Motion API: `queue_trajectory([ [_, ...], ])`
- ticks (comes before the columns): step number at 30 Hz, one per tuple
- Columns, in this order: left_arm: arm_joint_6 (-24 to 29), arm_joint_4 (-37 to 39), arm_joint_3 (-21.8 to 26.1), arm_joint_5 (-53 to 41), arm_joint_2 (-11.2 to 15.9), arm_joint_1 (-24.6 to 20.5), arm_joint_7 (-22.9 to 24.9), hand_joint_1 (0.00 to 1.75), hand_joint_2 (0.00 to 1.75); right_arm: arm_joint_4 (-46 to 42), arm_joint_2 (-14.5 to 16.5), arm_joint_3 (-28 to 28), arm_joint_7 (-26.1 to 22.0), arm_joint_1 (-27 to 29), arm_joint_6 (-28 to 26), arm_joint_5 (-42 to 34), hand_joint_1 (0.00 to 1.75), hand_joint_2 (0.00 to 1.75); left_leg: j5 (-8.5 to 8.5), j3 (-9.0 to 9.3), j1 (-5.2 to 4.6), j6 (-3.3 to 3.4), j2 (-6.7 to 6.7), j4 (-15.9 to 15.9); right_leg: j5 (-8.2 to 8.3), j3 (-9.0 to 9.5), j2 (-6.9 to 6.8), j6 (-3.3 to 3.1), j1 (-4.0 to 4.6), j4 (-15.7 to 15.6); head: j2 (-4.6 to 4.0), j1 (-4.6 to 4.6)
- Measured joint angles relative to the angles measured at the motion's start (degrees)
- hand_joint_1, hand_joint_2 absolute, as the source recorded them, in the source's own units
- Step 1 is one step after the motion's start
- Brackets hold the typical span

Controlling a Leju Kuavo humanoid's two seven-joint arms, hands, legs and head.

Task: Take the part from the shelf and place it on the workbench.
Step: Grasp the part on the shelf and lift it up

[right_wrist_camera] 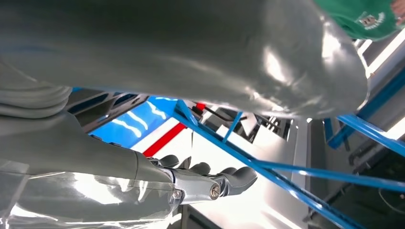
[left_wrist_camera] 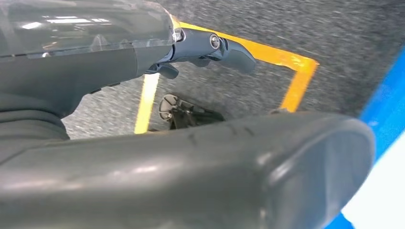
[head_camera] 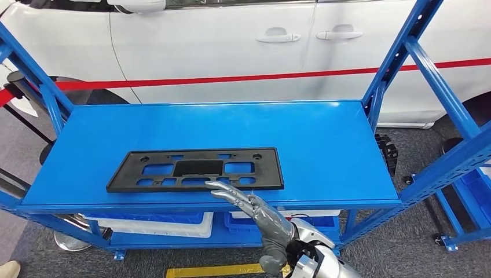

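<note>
The part, a flat black rectangular plate with several cut-outs, lies on the top board of the blue shelf, near its front edge and left of centre. My right hand comes up from below the front edge. Its fingers are stretched out and spread, and their tips are over the part's near rim, holding nothing. In the right wrist view that hand has its fingers straight and nothing between them and the thumb. My left hand hangs over the floor and holds nothing.
A white car behind a red barrier belt stands close behind the shelf. Blue uprights rise at both ends. White and blue bins sit on the lower level. Yellow floor tape marks the grey carpet. A person's shoe is at the lower left.
</note>
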Motion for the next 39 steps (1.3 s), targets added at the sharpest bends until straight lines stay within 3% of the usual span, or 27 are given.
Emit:
queue_trajectory([
  [2,-0.1,0.0,0.2,-0.2,0.0,-0.1,-0.5,0.0,0.0,1.2,0.4,0.9,0.0,-0.3,-0.6,0.9,0.0,0.0,-0.25,0.83,-0.45,0.79,0.29,-2.0,-0.47,0.37,-0.34,0.58,0.09,0.0,0.0,-0.1],
  [4,-0.2,0.0,0.3,-0.3,-0.1,-0.1,-0.8,0.0,0.0,1.9,0.6,1.5,0.0,-0.5,-1.1,1.4,0.0,0.0,-0.45,1.28,-0.28,1.45,-0.35,-2.6,-0.72,0.63,-0.79,1.04,0.01,0.2,0.0,-0.15],
  [6,-0.3,0.0,0.4,-0.3,-0.2,0.1,-0.9,0.0,0.0,2.5,0.9,2.1,0.0,-0.9,-1.3,2.0,0.0,0.0,-0.73,2.27,-0.03,2.06,-0.91,-3.0,-1.66,-0.05,-0.82,1.56,-0.1,2.4,0.0,-0.07],
  [7,-0.3,0.0,0.5,-0.3,-0.2,0.1,-1.0,0.0,0.0,3.0,1.1,2.4,0.0,-1.2,-1.3,2.5,0.0,0.0,-0.91,2.73,0.06,2.3,-1.16,-3.2,-2.68,-1.53,-0.72,1.81,-0.18,5.0,0.0,-0.02],
  [10,-0.3,0.0,0.9,-0.3,-0.3,0.1,-1.0,0.0,0.0,4.9,1.8,3.0,0.2,-1.8,-1.0,3.9,0.0,0.0,-1.72,3.69,0.07,2.66,-1.98,-3.2,-5.66,-8.47,-0.55,2.29,-0.41,14.7,0.0,0.05],
  [11,-0.3,0.0,1.0,-0.3,-0.4,0.1,-1.0,0.0,0.0,5.5,2.1,3.0,0.4,-2.0,-1.0,4.1,0.0,0.0,-2.06,4.11,0.07,2.62,-2.22,-3.2,-5.19,-9.9,-0.53,2.3,-0.46,15.6,0.0,0.06],
  [12,-0.3,0.0,1.1,-0.4,-0.4,0.2,-0.9,0.0,0.0,6.1,2.4,3.1,0.7,-2.2,-0.9,4.3,0.0,0.0,-2.45,4.67,0.07,2.53,-2.41,-3.2,-3.44,-10.31,-0.52,2.22,-0.48,14.4,0.0,0.06],
  [14,-0.3,0.0,1.2,-0.5,-0.5,0.3,-0.8,0.0,0.0,7.3,3.1,3.1,1.4,-2.8,-0.9,4.3,0.0,0.0,-3.37,5.99,0.08,2.17,-2.67,-3.2,2.26,-8.91,-0.42,1.8,-0.46,7.7,0.0,0.06],
  [15,-0.2,0.1,1.2,-0.6,-0.6,0.4,-0.7,0.0,0.0,8.1,3.4,3.1,1.7,-3.0,-0.9,4.2,0.0,0.0,-3.81,6.5,0.07,1.91,-2.75,-3.2,4.07,-8.07,-0.3,1.54,-0.28,4.5,0.0,0.03],
  [16,-0.2,0.1,1.3,-0.6,-0.7,0.3,-0.7,0.0,0.0,8.8,3.7,3.1,1.8,-3.2,-0.9,4.2,0.0,0.0,-4.18,6.73,0.08,1.59,-2.81,-3.3,5.08,-7.49,-0.17,1.23,-0.09,2.4,0.0,0.05],
  [19,-0.2,0.1,1.5,-0.6,-0.8,0.2,-0.5,0.0,0.0,10.6,4.5,3.1,2.2,-3.6,-0.8,4.0,0.0,0.0,-4.76,7.31,0.1,0.56,-2.8,-3.3,5.06,-6.85,0.04,0.23,0.23,0.8,0.0,0.13],
  [21,-0.1,0.1,1.6,-0.7,-0.8,0.1,-0.4,0.0,0.0,11.5,5.2,3.1,2.5,-4.0,-0.4,3.5,0.0,0.87,-5.71,7.21,0.18,0.02,-2.33,-2.0,5.0,-6.03,-0.05,-0.36,0.09,0.3,0.0,0.04],
  [23,0.2,0.1,1.6,-0.8,-0.8,0.1,-0.2,0.0,0.0,13.0,6.0,3.0,3.5,-4.7,0.2,2.4,0.0,1.75,-8.24,4.57,0.39,-0.47,-1.74,3.1,4.8,-5.36,-0.24,-0.86,0.05,-0.1,0.0,-0.08],
  [25,0.7,0.1,1.8,-1.1,-0.9,0.1,0.0,0.0,0.0,15.7,7.0,2.7,5.1,-5.6,-0.5,2.1,0.0,1.75,-10.74,0.23,0.53,-0.89,-1.52,10.0,4.45,-5.12,-0.38,-1.2,0.16,0.0,0.0,-0.14],
  [26,0.9,0.1,1.9,-1.2,-0.9,0.2,0.0,0.0,0.0,17.1,7.5,2.5,5.8,-6.1,-1.6,2.5,0.0,1.75,-10.85,-1.35,0.58,-1.05,-1.48,11.8,4.26,-5.0,-0.38,-1.25,0.2,0.0,0.0,-0.15],
  [27,1.0,0.1,2.0,-1.3,-0.9,0.2,0.0,0.0,0.0,18.6,8.0,2.3,6.3,-6.7,-3.3,3.3,0.0,1.75,-9.82,-1.94,0.6,-1.14,-1.43,11.5,4.05,-4.83,-0.35,-1.23,0.21,0.1,0.0,-0.14],
  [28,1.2,0.1,2.2,-1.3,-0.9,0.3,0.0,0.0,0.0,19.8,8.4,2.1,6.7,-7.2,-5.4,4.5,0.0,1.75,-7.76,-1.52,0.63,-1.13,-1.34,9.2,3.83,-4.58,-0.32,-1.16,0.21,0.2,0.0,-0.15],
  [30,1.5,0.1,2.5,-1.5,-1.0,0.3,0.0,0.0,0.0,21.6,9.2,1.8,7.7,-8.2,-10.0,7.5,0.0,1.75,-3.21,0.86,0.6,-0.88,-0.99,1.9,3.38,-4.01,-0.32,-0.86,0.22,0.3,0.0,-0.14],
  [31,1.6,0.1,2.7,-1.6,-1.0,0.2,0.0,0.0,0.0,22.4,9.5,1.7,8.3,-8.7,-12.5,9.7,0.0,1.75,-2.13,1.74,0.44,-0.62,-0.82,-0.9,3.23,-3.93,-0.36,-0.65,0.26,0.3,0.0,-0.16],
  [34,1.7,0.1,3.2,-1.9,-1.1,0.0,0.2,0.0,0.0,24.4,10.0,1.7,9.9,-9.5,-20.1,17.2,0.0,1.75,-1.54,2.24,0.09,0.45,-0.79,-2.8,3.0,-4.04,-0.52,0.19,0.4,0.4,0.0,-0.17],
  [36,1.6,0.1,3.4,-2.2,-1.2,0.0,0.3,0.0,0.0,25.2,10.0,1.7,10.2,-9.5,-23.9,21.3,0.0,1.75,-1.08,2.61,0.4,1.01,-0.83,-3.1,2.25,-4.06,-0.46,0.81,0.4,1.1,0.0,-0.1],
  [37,1.6,0.1,3.6,-2.4,-1.3,0.0,0.4,0.0,0.0,25.5,10.0,1.7,10.3,-9.5,-25.4,22.9,0.0,1.75,-0.98,2.77,0.55,1.25,-0.81,-3.3,1.21,-4.69,-0.39,1.1,0.37,2.6,0.0,-0.05],
  [39,1.5,0.1,3.9,-2.7,-1.3,-0.2,0.5,0.0,0.0,26.2,9.6,1.7,10.4,-9.0,-28.4,25.8,0.0,1.75,-1.02,2.93,0.56,1.57,-0.81,-3.4,-1.98,-7.66,-0.3,1.6,0.15,8.8,0.0,0.04],
])
